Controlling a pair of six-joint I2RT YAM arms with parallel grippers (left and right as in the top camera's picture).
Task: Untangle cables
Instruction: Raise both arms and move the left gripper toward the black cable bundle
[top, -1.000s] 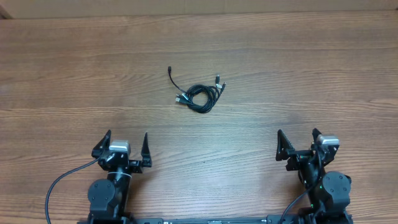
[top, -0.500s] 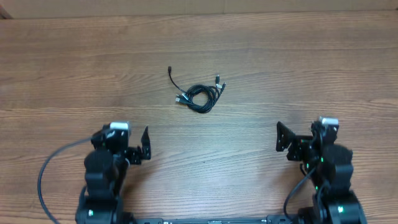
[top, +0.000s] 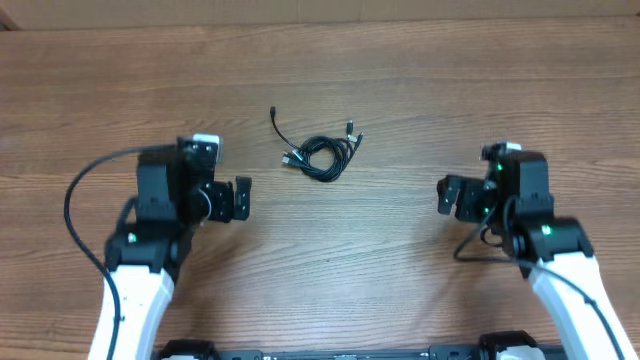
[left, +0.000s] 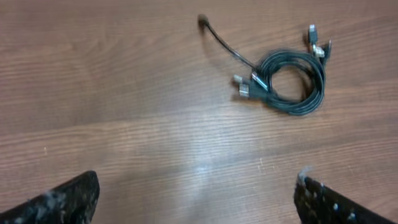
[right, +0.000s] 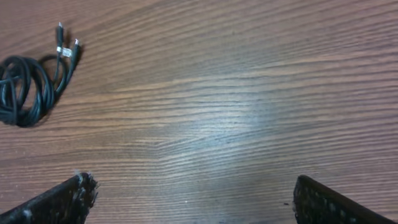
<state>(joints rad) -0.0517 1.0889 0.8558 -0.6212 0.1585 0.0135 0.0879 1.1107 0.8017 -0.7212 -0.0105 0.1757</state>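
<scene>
Cables (top: 320, 155) lie in one coiled bundle on the table (top: 450, 90); how tightly knotted, hard to tell. Left gripper (left: 196, 208) spread wide, empty, bundle ahead and right. Right gripper (right: 196, 204) likewise empty, bundle ahead-left, well apart.

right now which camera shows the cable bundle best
Left wrist view: the cables show whole and large, plug ends included. Overhead shows them whole but small; right wrist crops them at its left edge.
</scene>
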